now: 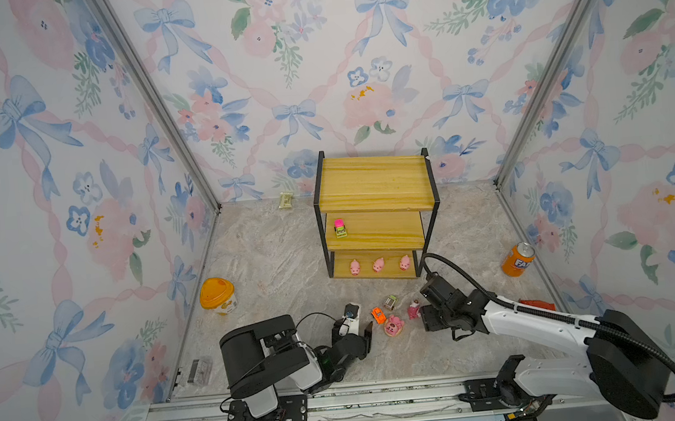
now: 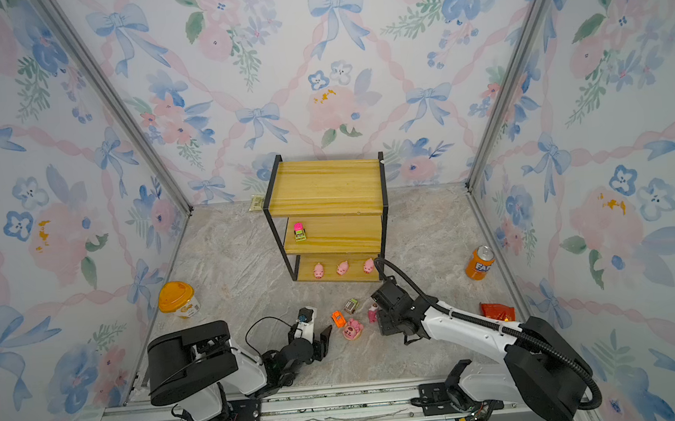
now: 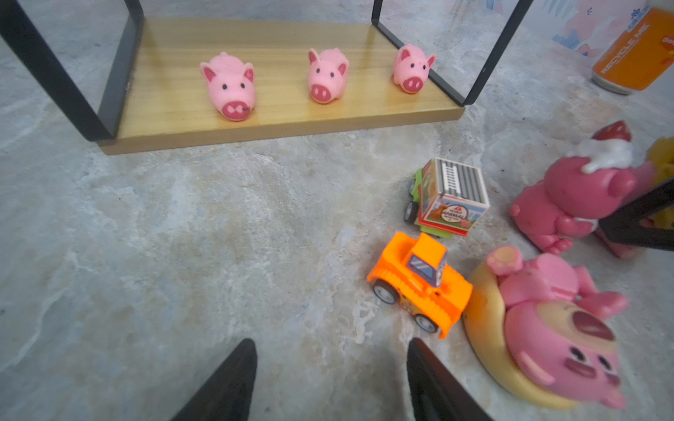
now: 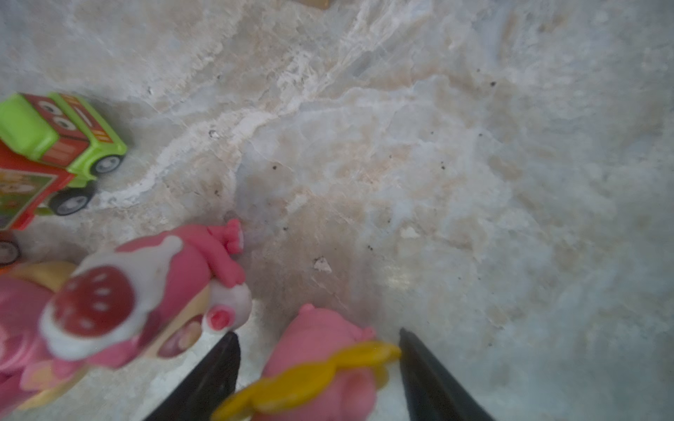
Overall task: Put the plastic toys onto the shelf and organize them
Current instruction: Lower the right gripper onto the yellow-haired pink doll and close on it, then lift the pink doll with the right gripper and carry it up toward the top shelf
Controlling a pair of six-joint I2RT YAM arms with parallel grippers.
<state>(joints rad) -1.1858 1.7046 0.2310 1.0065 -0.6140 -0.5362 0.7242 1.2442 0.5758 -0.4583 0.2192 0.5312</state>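
The shelf (image 1: 371, 183) stands at the back. Three pink pigs (image 1: 378, 264) line its bottom board and a pink-green car (image 1: 340, 228) sits on the middle board. On the floor lie an orange car (image 1: 378, 314), a grey-green car (image 1: 390, 302), a pink figurine on its back (image 1: 394, 325) and a standing figurine with a strawberry hat (image 1: 413, 310). My right gripper (image 4: 319, 337) straddles a pink figurine with yellow glasses (image 4: 321, 364). One finger touches the glasses, and a grip does not show. My left gripper (image 3: 330, 346) is open and empty, left of the orange car (image 3: 419, 288).
An orange soda can (image 1: 518, 259) stands at the right wall and an orange-lidded yellow tub (image 1: 217, 297) at the left. A red packet (image 1: 536, 303) lies behind my right arm. A small wrapper (image 1: 285, 200) lies left of the shelf.
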